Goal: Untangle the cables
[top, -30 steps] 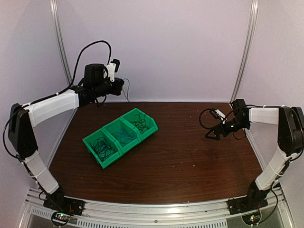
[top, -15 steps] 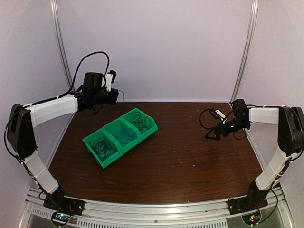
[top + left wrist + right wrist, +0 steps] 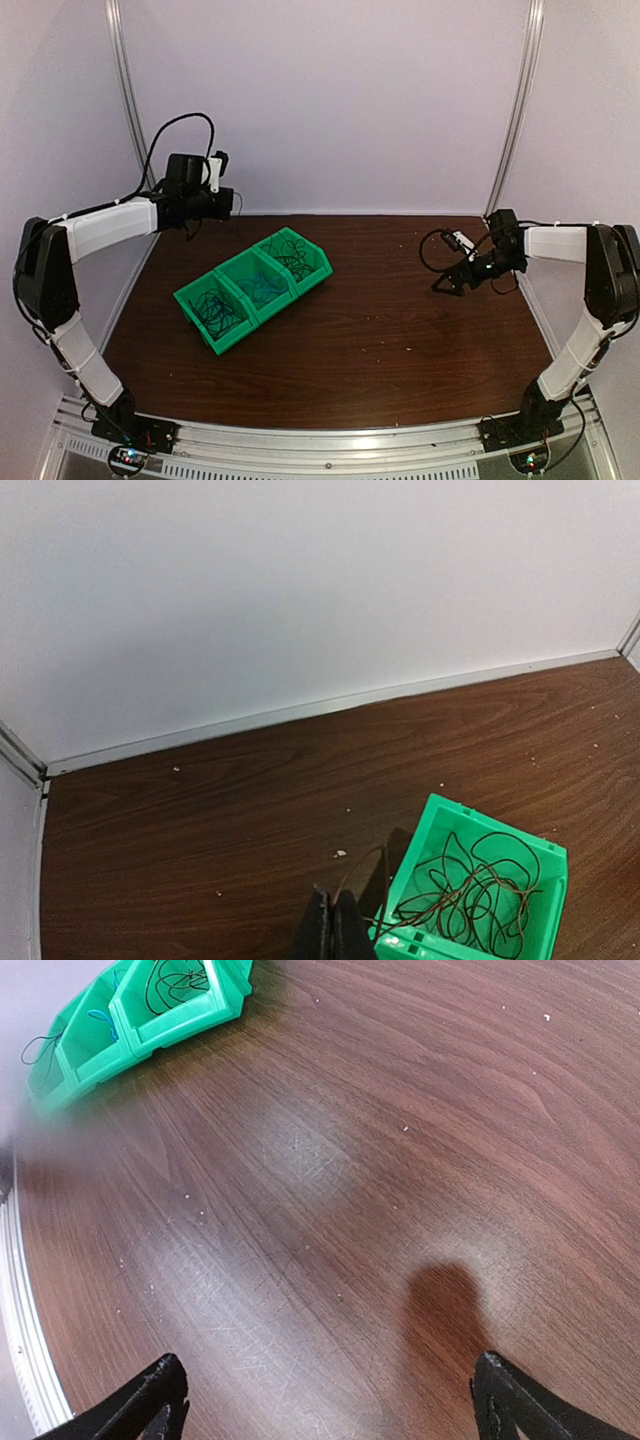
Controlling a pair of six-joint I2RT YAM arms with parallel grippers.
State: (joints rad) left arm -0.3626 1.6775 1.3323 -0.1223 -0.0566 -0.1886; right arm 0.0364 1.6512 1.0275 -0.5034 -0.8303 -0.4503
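Note:
Three joined green bins [image 3: 325, 268] sit left of centre on the table. Black cables [image 3: 295, 262] are tangled in the far bin, blue ones [image 3: 262, 288] lie in the middle bin, and black ones [image 3: 213, 310] in the near bin. My left gripper [image 3: 232, 200] hangs high by the back wall, beyond the bins. In the left wrist view this gripper [image 3: 338, 920] is shut on a thin dark cable [image 3: 386, 880] that arcs down into the far bin's tangle [image 3: 470, 890]. My right gripper [image 3: 447, 283] stands open low over bare wood, nothing between its fingers [image 3: 327, 1390].
The back wall and its base strip [image 3: 300, 708] run close behind the left gripper. Metal corner posts [image 3: 128, 100] stand at both back corners. From the right wrist the bins [image 3: 230, 1000] appear far off at the top left. Small crumbs dot the wood.
My left arm has drawn back to the left along the back wall, gripper still shut. The right arm and the bins have not moved.

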